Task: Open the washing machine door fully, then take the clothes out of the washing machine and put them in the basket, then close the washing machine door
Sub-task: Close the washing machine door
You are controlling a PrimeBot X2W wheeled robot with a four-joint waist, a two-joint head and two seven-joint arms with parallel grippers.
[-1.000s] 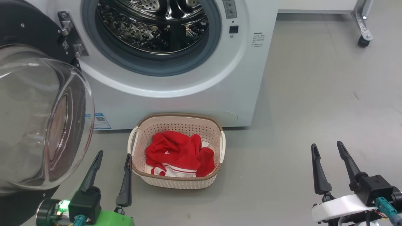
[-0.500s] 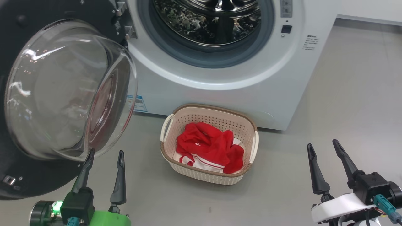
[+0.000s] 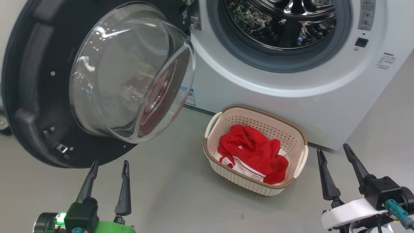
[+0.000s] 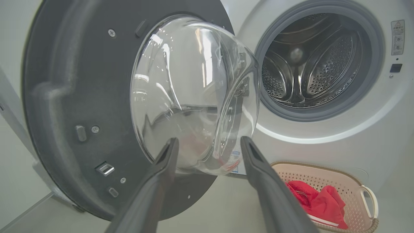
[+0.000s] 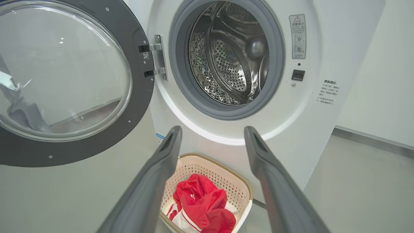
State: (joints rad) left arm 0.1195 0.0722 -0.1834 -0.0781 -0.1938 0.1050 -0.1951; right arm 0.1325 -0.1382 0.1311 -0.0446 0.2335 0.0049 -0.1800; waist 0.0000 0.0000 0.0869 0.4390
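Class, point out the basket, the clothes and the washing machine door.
basket (image 3: 258,118): head view, perforated back wall.
clothes (image 3: 252,149): head view, red fabric.
washing machine door (image 3: 29,97): head view, black rim.

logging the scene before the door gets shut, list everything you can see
washing machine: one, white, at the back, port open
door: one, black rim with clear glass bowl, swung wide open on the machine's left
drum: one, perforated steel, inside the port, no clothes seen in it
label: one, blue, low on the machine's front
basket: one, cream with brown rim, on the floor before the machine
clothes: one heap, red with white stripes, in the basket
floor: grey
left pincer: one, dark fingers, open, holding nothing, just below the door
right pincer: one, dark fingers, open, holding nothing, right of the basket
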